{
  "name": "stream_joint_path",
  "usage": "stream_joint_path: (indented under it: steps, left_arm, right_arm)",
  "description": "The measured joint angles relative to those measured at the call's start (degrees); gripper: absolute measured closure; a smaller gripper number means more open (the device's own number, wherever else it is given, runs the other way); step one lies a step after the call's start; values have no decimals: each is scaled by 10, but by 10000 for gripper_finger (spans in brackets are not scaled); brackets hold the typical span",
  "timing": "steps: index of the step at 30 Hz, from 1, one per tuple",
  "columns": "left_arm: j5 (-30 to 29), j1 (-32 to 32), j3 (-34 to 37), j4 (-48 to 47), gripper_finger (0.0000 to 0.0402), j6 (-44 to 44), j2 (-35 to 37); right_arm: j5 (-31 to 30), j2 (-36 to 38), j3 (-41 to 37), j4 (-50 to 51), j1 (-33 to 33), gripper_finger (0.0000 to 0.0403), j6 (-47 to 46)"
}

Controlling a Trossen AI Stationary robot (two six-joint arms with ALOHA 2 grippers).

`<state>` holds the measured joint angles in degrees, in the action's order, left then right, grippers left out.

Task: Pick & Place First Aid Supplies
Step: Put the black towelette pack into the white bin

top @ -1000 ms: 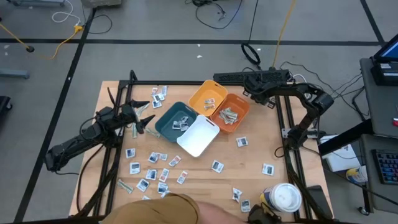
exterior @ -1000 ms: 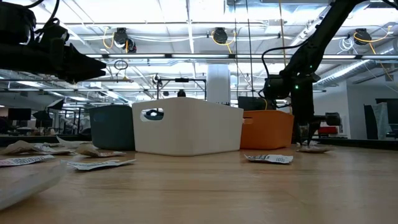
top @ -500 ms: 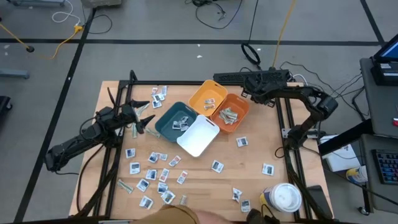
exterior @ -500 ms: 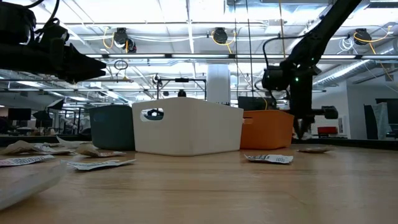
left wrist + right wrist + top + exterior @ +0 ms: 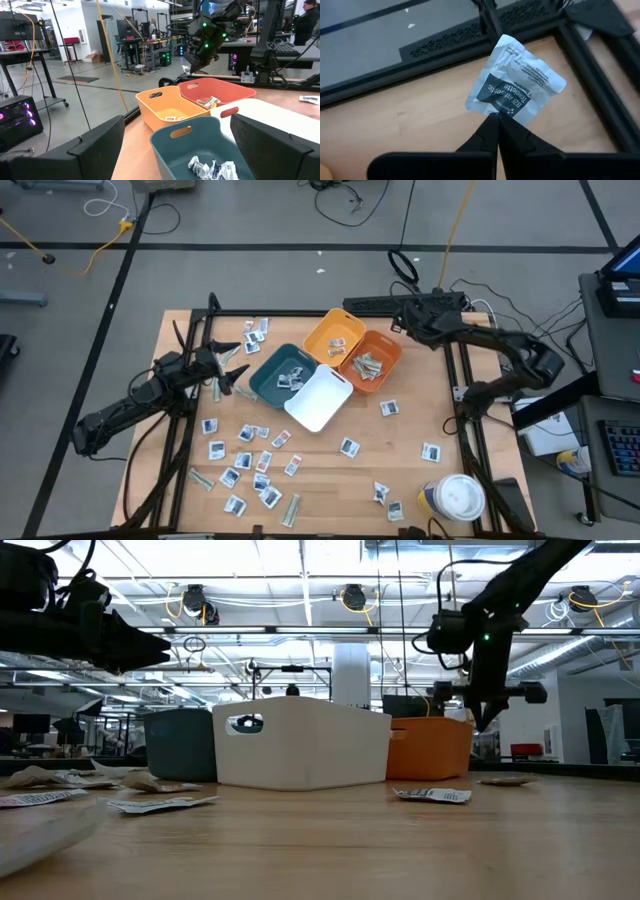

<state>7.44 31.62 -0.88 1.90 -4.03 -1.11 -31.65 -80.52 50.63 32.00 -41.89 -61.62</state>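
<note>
Beside the orange bin (image 5: 371, 360), above the table (image 5: 420, 415): right hand (image 5: 497, 120) clamped on one towelette packet (image 5: 516, 86), packet protruding beyond fingertips.

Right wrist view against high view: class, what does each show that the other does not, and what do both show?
Only the right wrist view shows the white packet pinched at its edge between the shut right gripper, print legible. Only the high view shows the open left gripper, the teal bin, white bin, yellow bin, orange bin and loose packets. Both show the wooden table and its black frame.
</note>
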Motion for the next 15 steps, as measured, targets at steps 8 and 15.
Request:
stream_joint_path:
  steps: [8,15]
  left_arm:
    - [0,0,0,0,34,0,0]
    - [0,0,0,0,34,0,0]
  right_arm:
    - [-28,45,0,14,34,403,19]
    - [3,68,0,3,114,403,105]
